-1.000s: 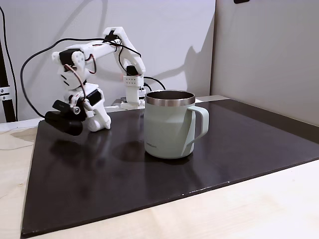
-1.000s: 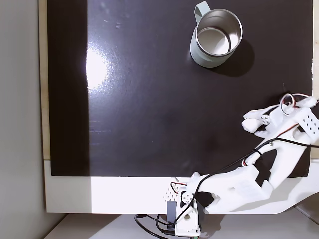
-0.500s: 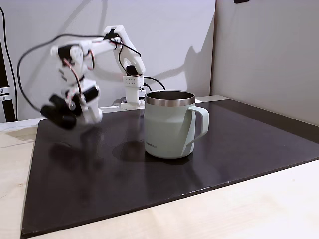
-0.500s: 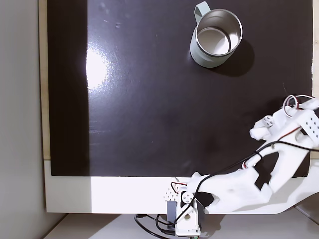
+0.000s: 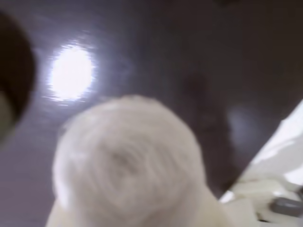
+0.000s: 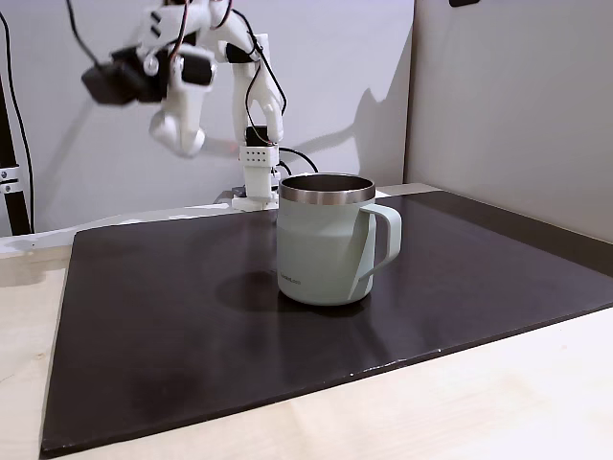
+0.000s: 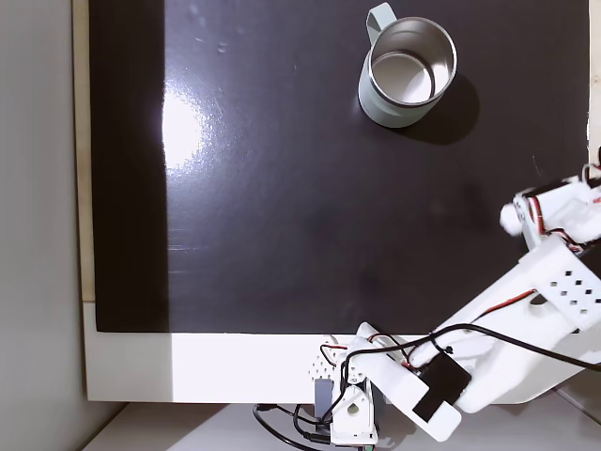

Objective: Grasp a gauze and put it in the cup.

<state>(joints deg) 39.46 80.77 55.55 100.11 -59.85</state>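
Observation:
The gauze (image 5: 128,175) is a blurred white roll that takes up the lower middle of the wrist view, end-on and very close. A white finger (image 5: 279,156) of the gripper shows at the lower right there. In a fixed view my gripper (image 6: 182,134) hangs high above the mat's far left, shut on the gauze (image 6: 189,142), a small white lump at its tip. From above, the gripper (image 7: 516,218) is at the right edge, well below the cup (image 7: 407,70). The sage-green cup (image 6: 326,244) stands upright and apart from the gripper, with a steel rim and its handle to the right.
A black mat (image 6: 192,326) covers a pale wooden table (image 6: 498,402). The arm's base (image 6: 254,177) stands behind the cup at the mat's far edge. A bright lamp glare (image 7: 183,127) lies on the mat's left part from above.
The arm has risen from the mat's surface at the left to well above it, carrying the gauze up. From above, the gripper has shifted toward the right edge.

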